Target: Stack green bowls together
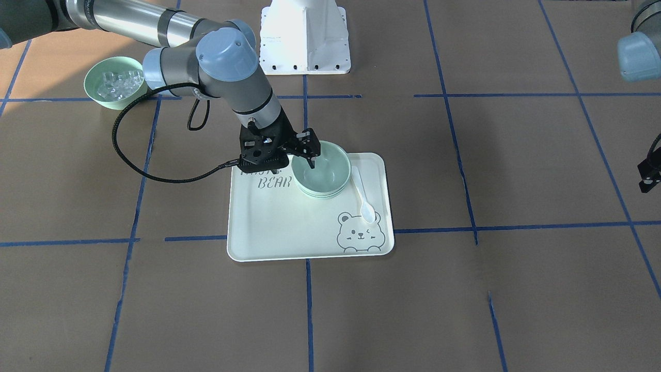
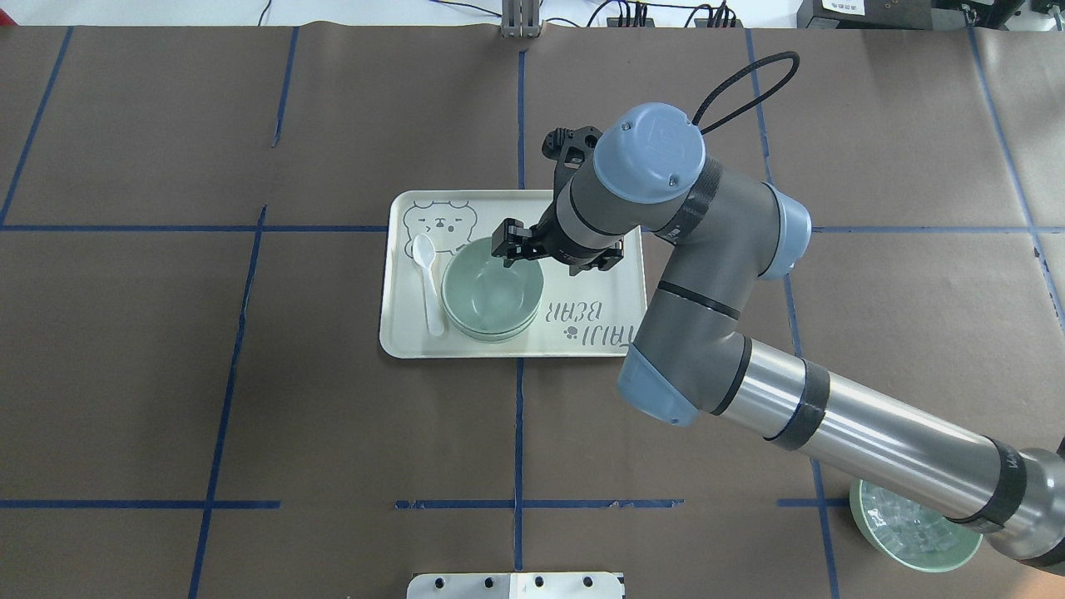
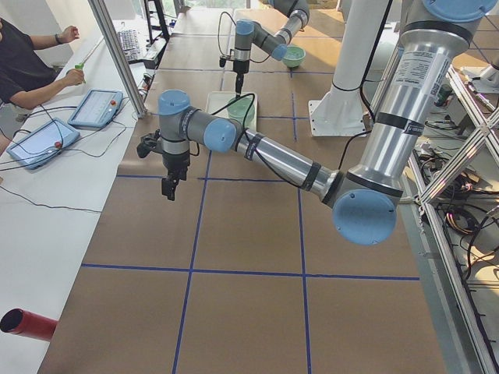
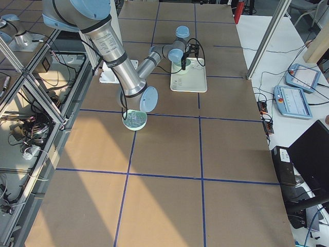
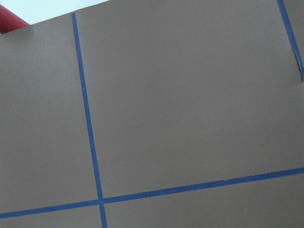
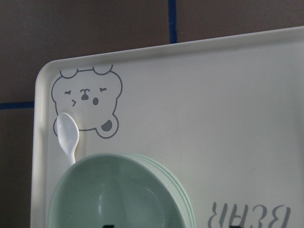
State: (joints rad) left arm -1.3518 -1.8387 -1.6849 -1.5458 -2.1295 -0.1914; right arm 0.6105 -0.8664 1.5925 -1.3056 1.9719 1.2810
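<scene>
Three pale green bowls (image 1: 321, 174) sit nested in one stack on the cream bear tray (image 1: 279, 227). The stack also shows in the overhead view (image 2: 491, 293) and the right wrist view (image 6: 118, 194). My right gripper (image 1: 311, 155) is at the stack's rim on the side by the tray's lettering, with one fingertip (image 2: 508, 260) reaching just inside the top bowl. Its jaws look open and hold nothing. My left gripper (image 1: 648, 178) hangs over bare table far from the tray, cut off by the view's edge. It is open.
A white spoon (image 1: 364, 199) lies on the tray beside the stack. A matching green bowl of clear cubes (image 1: 113, 82) stands off the tray, under the right arm. The robot's white base (image 1: 304, 36) is behind the tray. Brown paper with blue tape lines covers the table.
</scene>
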